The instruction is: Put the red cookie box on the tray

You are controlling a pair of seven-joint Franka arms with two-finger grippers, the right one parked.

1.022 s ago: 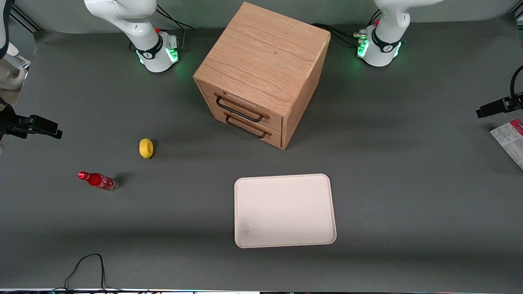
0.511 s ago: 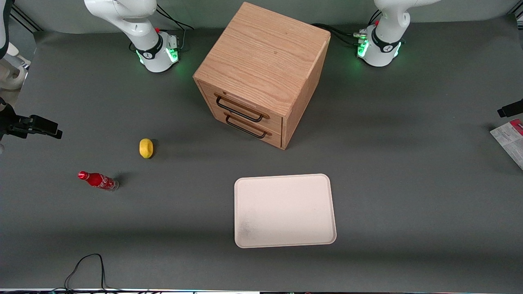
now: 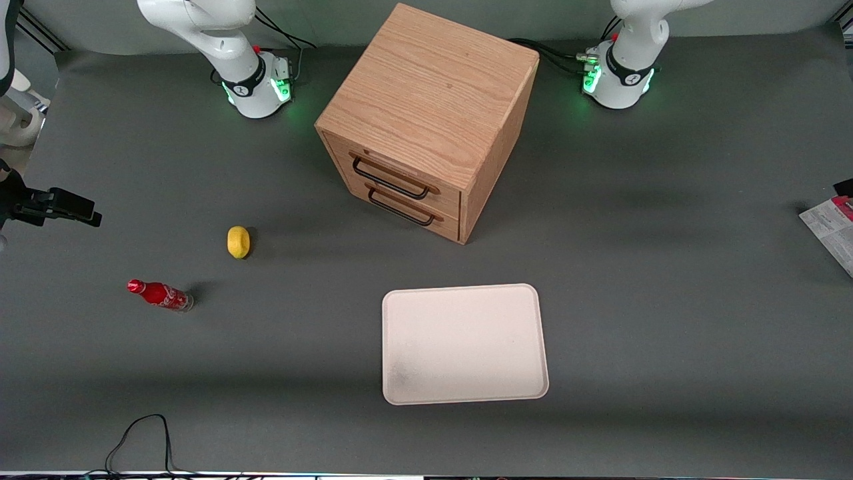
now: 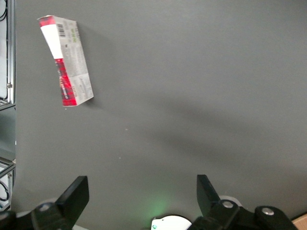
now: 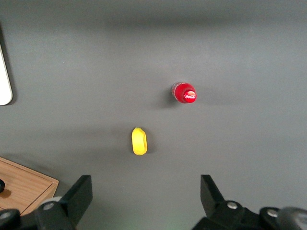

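Task barely started. The red cookie box [image 4: 66, 60] lies flat on the worktop [image 3: 666, 300] at the working arm's end, only partly in the front view; the tray [image 3: 464, 344] sits bare, nearer the front camera than the wooden cabinet [image 3: 426, 120], well apart from the box. The hand [image 4: 139, 194] hangs above bare worktop, fingers spread wide, holding nothing, off to one side of the box. Left to do, by my read: approach, grasp, carry, set down. Worktop is dark grey matte. A lemon [image 3: 238, 241] and cola bottle [image 3: 160, 295] lie toward the parked arm's end.
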